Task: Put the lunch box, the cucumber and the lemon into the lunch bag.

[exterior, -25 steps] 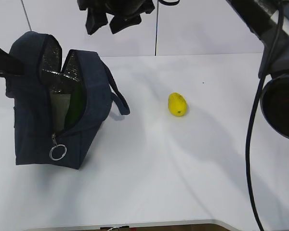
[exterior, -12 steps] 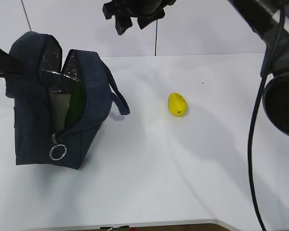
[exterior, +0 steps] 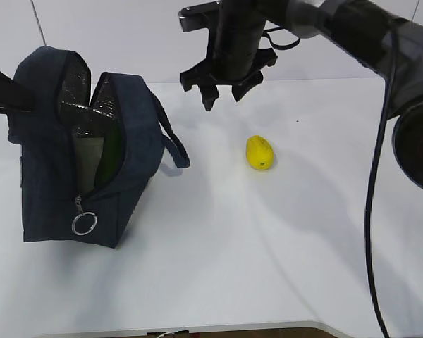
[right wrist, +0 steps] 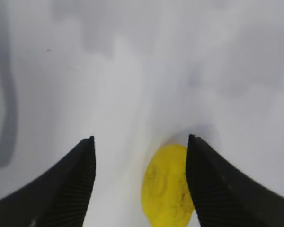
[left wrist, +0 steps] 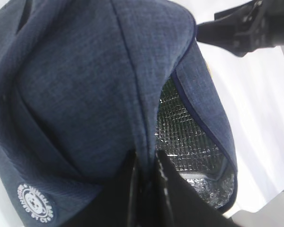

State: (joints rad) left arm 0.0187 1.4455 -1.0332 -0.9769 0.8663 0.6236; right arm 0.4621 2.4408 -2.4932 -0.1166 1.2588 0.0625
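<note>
Your right gripper point(exterior: 223, 98) hangs with its jaws apart at upper centre of the exterior view, above the table point(exterior: 268, 246) and apart from the lemon point(exterior: 259, 153), which lies mid-frame. Your left gripper point(left wrist: 146, 165) is clamped on the rim of the lunch bag point(exterior: 77, 155), which stands open at left.

White bench with two things on it

The bench point(exterior: 282, 239) is plain white; the lemon point(exterior: 259, 153) lies on its side just below and a little right of the open right claw point(exterior: 223, 96), and the navy lunch bag point(exterior: 84, 162) stands upright, unzipped, well to that claw's left, its handle trailing on the surface.
</note>
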